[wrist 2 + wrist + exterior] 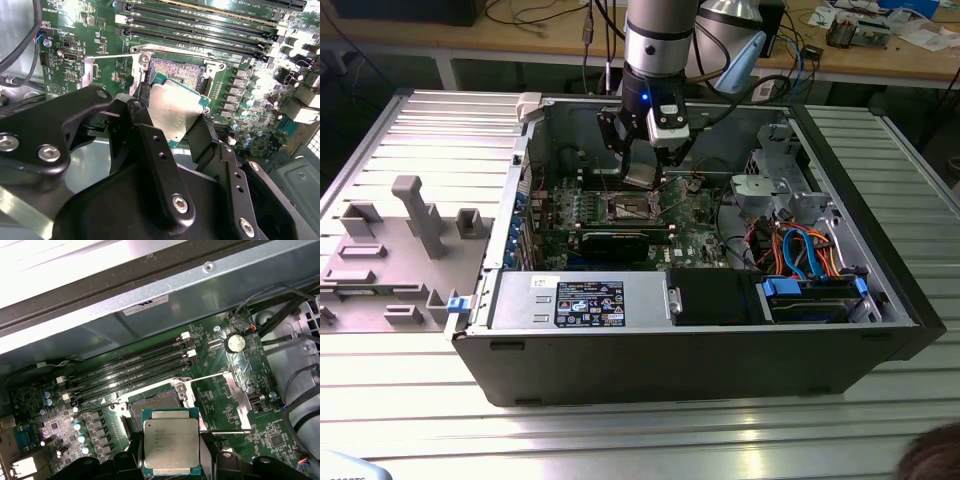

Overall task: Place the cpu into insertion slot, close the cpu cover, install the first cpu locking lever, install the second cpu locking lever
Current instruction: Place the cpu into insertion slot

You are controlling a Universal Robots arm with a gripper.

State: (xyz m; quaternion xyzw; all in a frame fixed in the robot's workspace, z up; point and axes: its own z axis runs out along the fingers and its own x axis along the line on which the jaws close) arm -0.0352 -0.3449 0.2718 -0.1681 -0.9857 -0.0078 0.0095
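Observation:
My gripper [642, 172] hangs inside the open computer case and is shut on the cpu [640, 179], a flat square chip with a dull metal top. Both wrist views show the cpu [175, 107] [171, 442] pinched at its edges between black fingers [150, 145], tilted and held just above the green motherboard. The insertion slot [177, 70] [152, 402] lies directly beyond the chip, its dark centre bare inside a silvery rim. The cpu cover [235, 390], a thin silvery frame, stands swung open at the socket's side.
Long black memory slots [130, 367] run beside the socket. A labelled silver power-supply box [580, 300] and a drive bay with blue and orange cables [810, 285] fill the case's near side. A grey fixture [410, 230] sits at the exterior view's left. A person's head [930, 455] shows at the lower right.

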